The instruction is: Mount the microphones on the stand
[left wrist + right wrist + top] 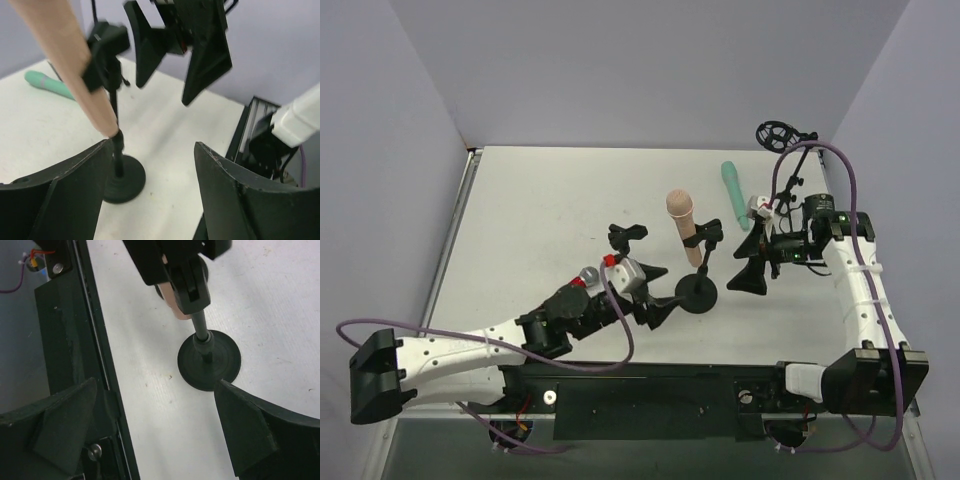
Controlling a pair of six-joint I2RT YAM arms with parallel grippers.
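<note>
- Microphones: the pink microphone [682, 222] already sits tilted in a clip [703, 234] of the stand [698, 295], at 12 o'clock from the stand's round base. The teal microphone [733, 193] lies on the surface [540, 220] at 1 o'clock, apart from the stand.
- What is probably the red microphone [587, 274], a silver head with red beside it, shows against the left arm. It is mostly hidden, so I cannot be sure.
- The left end effector [660, 295] is at 9 o'clock from the base, with its fingers apart and nothing between them. The right end effector [748, 262] is at 2 o'clock, also apart and empty.
- Risk: both are near the stand, which looks light. A bump from a finger could tip it or push the pink microphone out of its clip.
- Risk: the two end effectors face each other across the stand and could collide.
- In the way: the free clip [627, 235] is at 10 o'clock. A black wire holder [775, 133] on a thin rod stands close to the right arm, near the teal microphone.
</note>
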